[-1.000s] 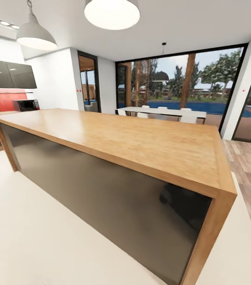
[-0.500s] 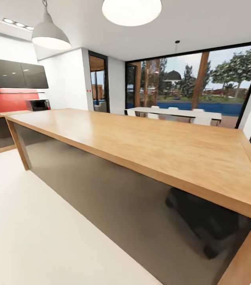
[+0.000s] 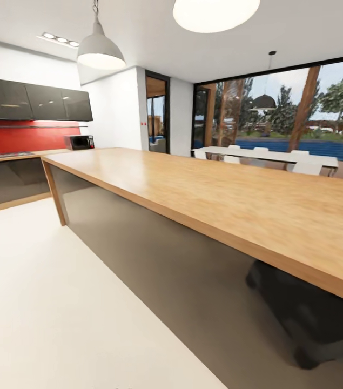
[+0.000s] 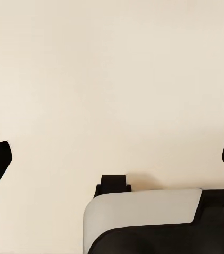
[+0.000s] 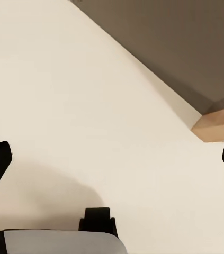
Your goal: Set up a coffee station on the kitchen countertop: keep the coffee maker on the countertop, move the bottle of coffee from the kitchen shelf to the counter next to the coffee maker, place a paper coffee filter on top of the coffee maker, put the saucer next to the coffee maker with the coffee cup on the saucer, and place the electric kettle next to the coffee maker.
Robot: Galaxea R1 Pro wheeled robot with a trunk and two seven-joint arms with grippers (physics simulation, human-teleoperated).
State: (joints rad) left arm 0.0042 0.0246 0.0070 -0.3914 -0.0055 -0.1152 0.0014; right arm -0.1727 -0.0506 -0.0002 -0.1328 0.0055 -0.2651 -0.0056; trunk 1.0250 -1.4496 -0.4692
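Kitchen island in an open-plan room.
A long wooden island with dark side panels crosses the white floor; a microwave sits on the far counter beneath dark cabinets.

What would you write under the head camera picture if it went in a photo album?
Rolling through the kitchen: a long wooden island, a microwave on the far counter, pendant lamps overhead.

— What do we see ahead of us?
— A long wooden island with a dark glossy side panel, on a pale floor.
— And behind it?
— We see dark wall cabinets above a red backsplash, and a microwave on the counter. Two pendant lamps hang overhead. Tall windows show trees and a pool, with a white dining table before them.
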